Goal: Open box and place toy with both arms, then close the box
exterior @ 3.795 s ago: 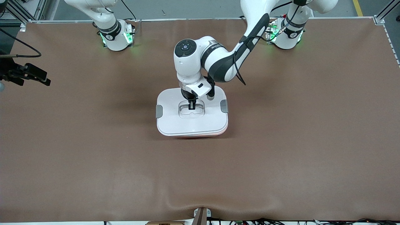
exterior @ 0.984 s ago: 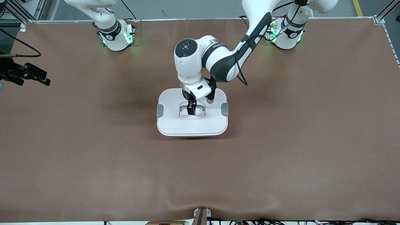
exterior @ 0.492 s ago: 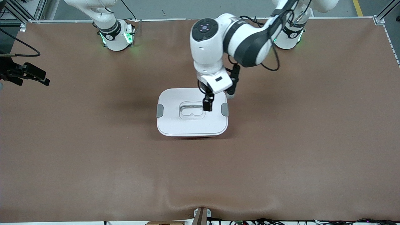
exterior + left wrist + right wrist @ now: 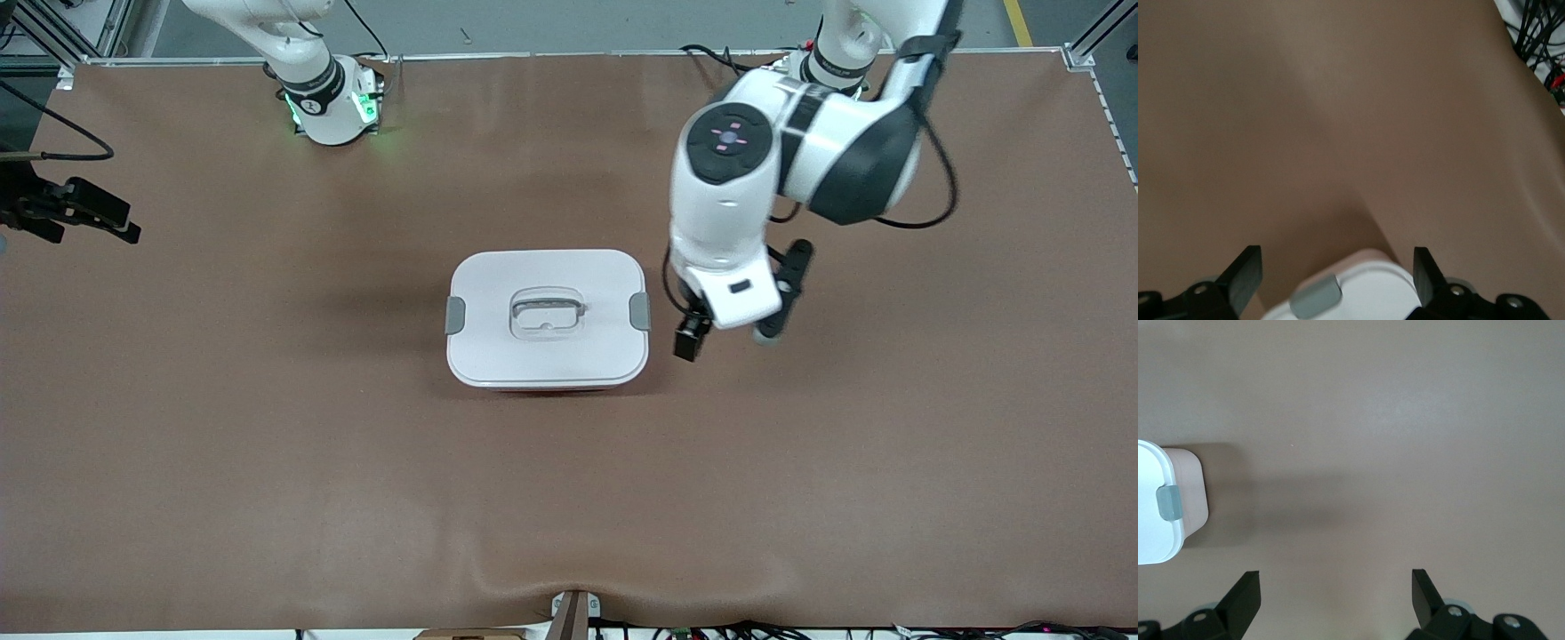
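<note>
My left gripper [image 4: 692, 342] has its jaws wide apart and holds nothing; it hangs over the bare table [image 4: 889, 427], just beside the box [image 4: 547, 360] at the left arm's end. My right gripper [image 4: 1335, 603] is also wide open and empty, waiting over the table. The box stands mid-table with its white lid [image 4: 498, 284] on.

Closed box [image 4: 547, 356] is the sole obstacle mid-surface [image 4: 267, 462]. Left gripper [image 4: 702, 333] hovers beside it; open surface surrounds the box.
</note>
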`<state>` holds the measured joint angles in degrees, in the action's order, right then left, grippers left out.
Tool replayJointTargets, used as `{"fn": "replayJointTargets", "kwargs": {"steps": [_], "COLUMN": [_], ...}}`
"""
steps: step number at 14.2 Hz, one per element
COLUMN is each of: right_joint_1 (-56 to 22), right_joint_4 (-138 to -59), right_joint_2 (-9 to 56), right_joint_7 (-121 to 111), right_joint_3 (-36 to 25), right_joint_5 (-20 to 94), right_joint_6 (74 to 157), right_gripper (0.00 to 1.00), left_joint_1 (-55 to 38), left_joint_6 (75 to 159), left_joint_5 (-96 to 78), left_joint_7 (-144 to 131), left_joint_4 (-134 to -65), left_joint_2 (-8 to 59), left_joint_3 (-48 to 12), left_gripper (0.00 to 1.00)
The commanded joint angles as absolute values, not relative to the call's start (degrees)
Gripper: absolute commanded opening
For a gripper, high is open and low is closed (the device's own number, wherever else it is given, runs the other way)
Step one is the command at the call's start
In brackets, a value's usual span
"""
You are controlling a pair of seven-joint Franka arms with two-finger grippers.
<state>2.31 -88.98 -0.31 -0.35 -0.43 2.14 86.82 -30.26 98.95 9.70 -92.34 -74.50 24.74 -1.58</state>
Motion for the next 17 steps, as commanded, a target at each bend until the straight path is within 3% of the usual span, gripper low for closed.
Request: {"fn": "replayJointTargets", "kwargs": {"steps": [1,8,13,17], "right_joint_1": [2.11,2.46,4.74,4.66], "right_joint_4": [-88.07,-87.54,-87.63,-87.63], "right_joint_2": [-0.44,-1.41,-0.97,-0.97], "right_joint_7": [0.7,0.35,-0.26,0.09], "right_joint_3": [0.0,-0.7,-0.7,-0.53], "right_joint_5": [3.16,2.81,2.46,3.25], "right_joint_6": [85.61,85.51,86.04,85.26], "right_gripper": [1.0,1.0,1.0,1.0], "left_joint_1": [-25.07,-4.42,-1.58,-2.46], "left_joint_6": [93.19,84.83,80.77,86.63], "left_joint_5": [9.76,4.94,4.04,2.29], "left_joint_7": [-74.27,-26.43,-13.57,-7.91], "left_joint_4": [-75.85,-75.85,-76.99,-91.36], "left_joint_2": [20.4,12.14,8.45,-2.61], "left_joint_3": [-2.11,-2.11,-2.11,-1.5], "left_gripper": [1.0,1.0,1.0,1.0]}}
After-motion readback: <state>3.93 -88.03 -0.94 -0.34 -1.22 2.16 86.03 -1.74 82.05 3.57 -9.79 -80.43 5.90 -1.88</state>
